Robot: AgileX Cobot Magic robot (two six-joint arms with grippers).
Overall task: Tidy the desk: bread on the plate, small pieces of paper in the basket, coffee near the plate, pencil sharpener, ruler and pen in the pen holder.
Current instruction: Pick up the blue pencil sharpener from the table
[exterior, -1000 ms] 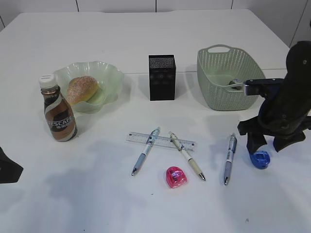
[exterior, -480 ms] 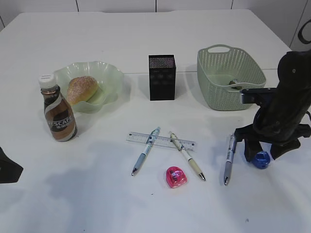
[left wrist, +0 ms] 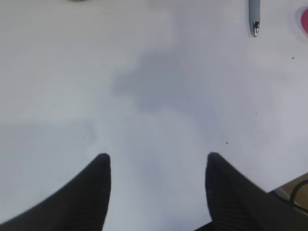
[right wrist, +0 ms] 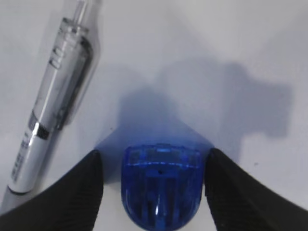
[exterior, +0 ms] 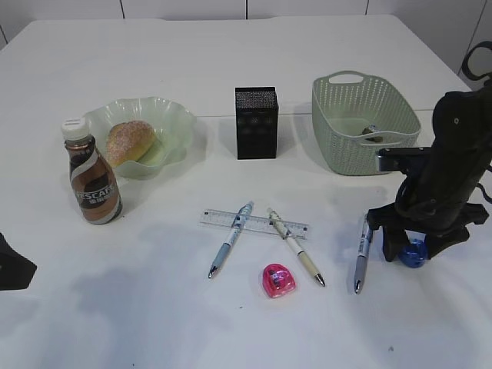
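My right gripper (exterior: 413, 250) is low over the table with its jaws open on either side of a blue pencil sharpener (exterior: 415, 252), which also shows in the right wrist view (right wrist: 161, 185); small gaps remain between the fingers (right wrist: 82, 192) and it. A silver pen (exterior: 363, 251) lies just left of it. A pink sharpener (exterior: 278, 280), a clear ruler (exterior: 254, 223) and two more pens (exterior: 229, 240) (exterior: 296, 247) lie mid-table. The black pen holder (exterior: 256, 123) stands behind. Bread (exterior: 129, 141) lies on the green plate (exterior: 173, 123), the coffee bottle (exterior: 91, 178) beside it. My left gripper (left wrist: 158, 161) is open over bare table.
A green basket (exterior: 361, 127) with a small item inside stands at the back right, just behind my right arm. The left arm's tip (exterior: 11, 265) shows at the left edge of the exterior view. A pen tip (left wrist: 254, 19) shows at the top of the left wrist view.
My right gripper has lowered around the blue sharpener, which now sits between the open fingers. Nothing else moved.
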